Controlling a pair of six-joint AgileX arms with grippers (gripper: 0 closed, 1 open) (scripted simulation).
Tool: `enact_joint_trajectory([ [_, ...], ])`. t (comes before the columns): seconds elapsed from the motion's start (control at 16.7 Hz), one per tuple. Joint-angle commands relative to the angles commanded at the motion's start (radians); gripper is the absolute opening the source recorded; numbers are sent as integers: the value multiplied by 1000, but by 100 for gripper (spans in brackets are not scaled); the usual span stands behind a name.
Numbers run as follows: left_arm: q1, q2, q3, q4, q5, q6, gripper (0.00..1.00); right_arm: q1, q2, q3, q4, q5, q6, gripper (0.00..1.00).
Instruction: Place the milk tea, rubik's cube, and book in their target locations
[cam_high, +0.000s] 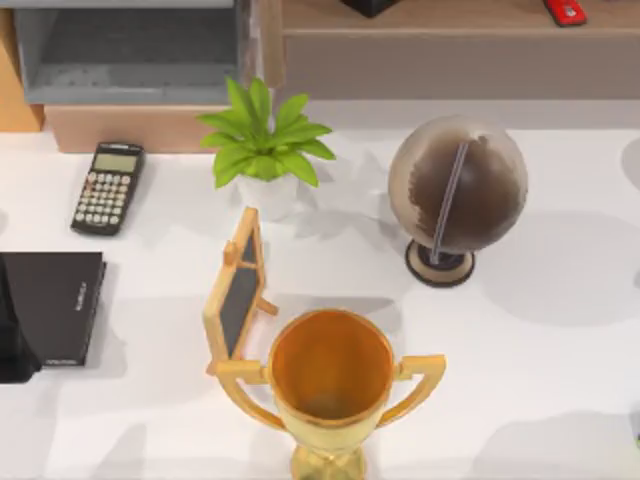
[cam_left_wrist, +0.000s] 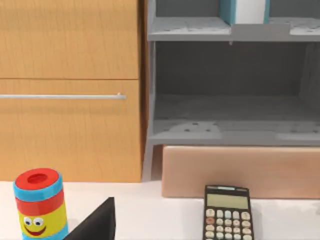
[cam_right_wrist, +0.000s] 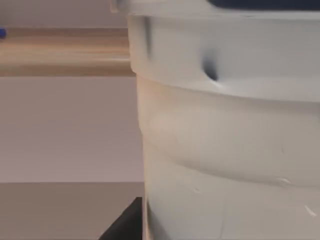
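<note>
The right wrist camera sits close against the milk tea cup (cam_right_wrist: 225, 140), so that step seems in hand. I cannot tell either gripper's jaw state; next comes a secure hold and a lift

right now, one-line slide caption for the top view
Gold trophy fronts a desk with globe, potted plant, calculator and black notebook.

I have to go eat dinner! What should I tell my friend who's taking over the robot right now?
Left claw: low over the table, facing the calculator and the gray shelf; grip unclear.
Right claw: right up against a white cup, likely the milk tea; grip unclear.
Book: standing on the shelf's upper level, seemingly done.
Left to do: place the milk tea, then the rubik's cube.
</note>
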Motion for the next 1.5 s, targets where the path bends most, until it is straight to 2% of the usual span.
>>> enact_joint_trajectory([
  [0.78, 0, 0, 0, 0, 0, 0, 100, 0, 0, 0, 0, 0, 0, 98],
  [1.5, 0, 0, 0, 0, 0, 0, 100, -14, -10, -35, 26, -13, 2, 100],
])
